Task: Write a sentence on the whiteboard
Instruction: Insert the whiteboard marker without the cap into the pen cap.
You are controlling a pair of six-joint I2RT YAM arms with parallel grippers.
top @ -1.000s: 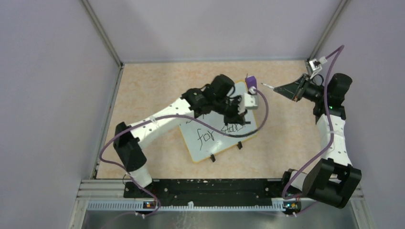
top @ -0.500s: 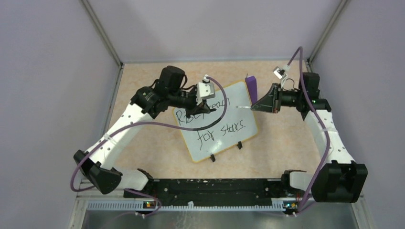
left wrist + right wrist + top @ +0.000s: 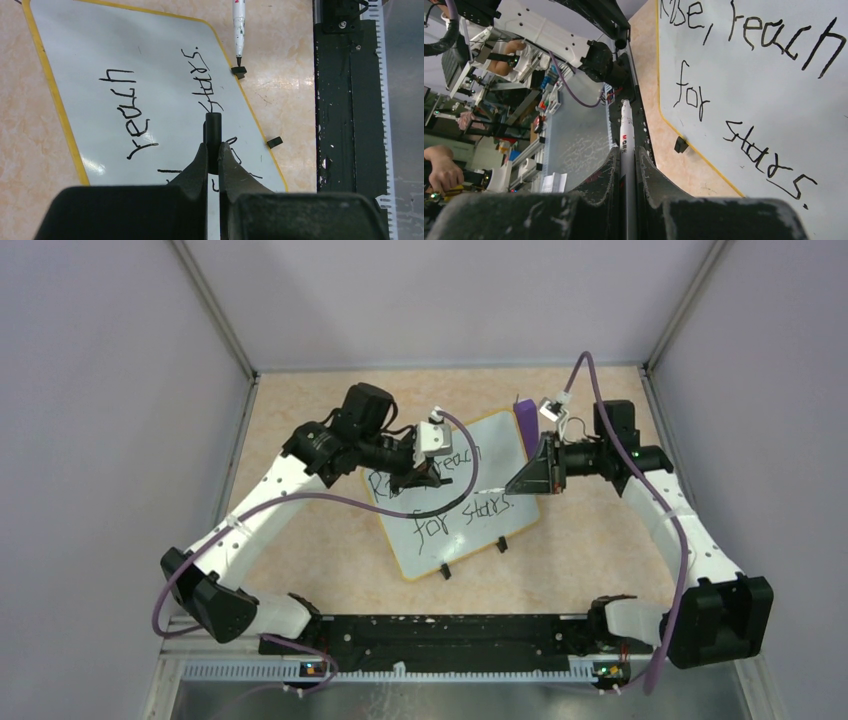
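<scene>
The whiteboard [image 3: 470,535] lies tilted on the tan table, with the sentence [image 3: 432,523] "Rise, reach for stars." in black on it. My right gripper [image 3: 530,478] is shut on a white marker [image 3: 626,132]. In the top view the marker's tip [image 3: 488,489] reaches over the board's right part beside "stars". My left gripper [image 3: 420,475] hovers above the board's upper left, shut on a short black marker cap [image 3: 213,125]. The left wrist view shows the board [image 3: 90,55], the words [image 3: 135,135] and the marker's tip [image 3: 239,50]. The right wrist view shows the board [image 3: 769,95] and the whole sentence [image 3: 749,35].
A purple wedge block [image 3: 525,420] stands at the board's far right corner. Two black clip feet [image 3: 446,570] [image 3: 503,545] stick out of the board's near edge. The black base rail [image 3: 440,635] runs along the table's front, and grey walls enclose the other three sides.
My left gripper has drawn back from the board's right side to its upper left. My right gripper has swung left and nearer, bringing the marker tip over the board's right part.
</scene>
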